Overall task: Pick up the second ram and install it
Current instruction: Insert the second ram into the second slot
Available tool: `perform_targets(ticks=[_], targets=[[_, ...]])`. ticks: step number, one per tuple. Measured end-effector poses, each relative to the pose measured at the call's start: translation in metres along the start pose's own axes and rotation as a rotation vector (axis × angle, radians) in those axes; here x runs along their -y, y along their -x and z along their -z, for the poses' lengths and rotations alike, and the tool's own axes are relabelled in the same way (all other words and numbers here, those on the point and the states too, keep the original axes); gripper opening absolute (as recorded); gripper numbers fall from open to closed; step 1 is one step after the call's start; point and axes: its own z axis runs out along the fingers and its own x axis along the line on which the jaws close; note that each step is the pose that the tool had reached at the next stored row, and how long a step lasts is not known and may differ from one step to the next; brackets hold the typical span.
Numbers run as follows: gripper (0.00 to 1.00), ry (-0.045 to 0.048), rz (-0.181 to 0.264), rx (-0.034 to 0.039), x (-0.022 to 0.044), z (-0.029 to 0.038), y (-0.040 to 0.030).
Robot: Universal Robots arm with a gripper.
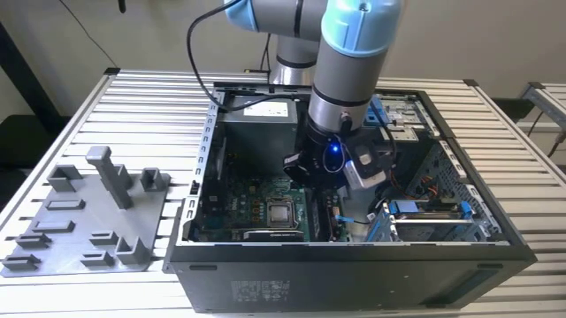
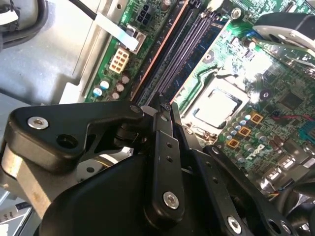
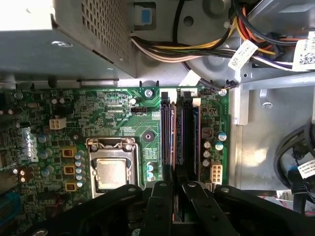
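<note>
Hovering inside PC case [image 1: 495, 218], gripper [image 3: 176, 186] w/ fingers [image 3: 158, 206] clenched on second ram [image 3: 177, 147], seated in mobo slot at 3 o'clock of CPU [image 3: 111, 173].

My gripper [image 2: 165, 110] is matt black metal with small bright screws in its links. Under it the circuit board [image 3: 113, 110] is glossy green, and the processor lid [image 3: 110, 173] is smooth, dull silver metal. The memory slots [image 3: 179, 132] look like dark plastic. The case wall [image 1: 354, 275] is matt black, its inner floor [image 3: 258, 147] bare grey sheet metal. The fixture [image 1: 89, 218] is matt grey plastic on a ribbed metal table [image 1: 150, 106].
</note>
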Motion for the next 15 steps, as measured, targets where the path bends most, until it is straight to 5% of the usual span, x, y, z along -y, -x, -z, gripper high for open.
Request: perform_targets(ticks=[15], targets=[[0.14,-0.0003,0.0,-0.0001,0.0,-0.0042,0.0001]])
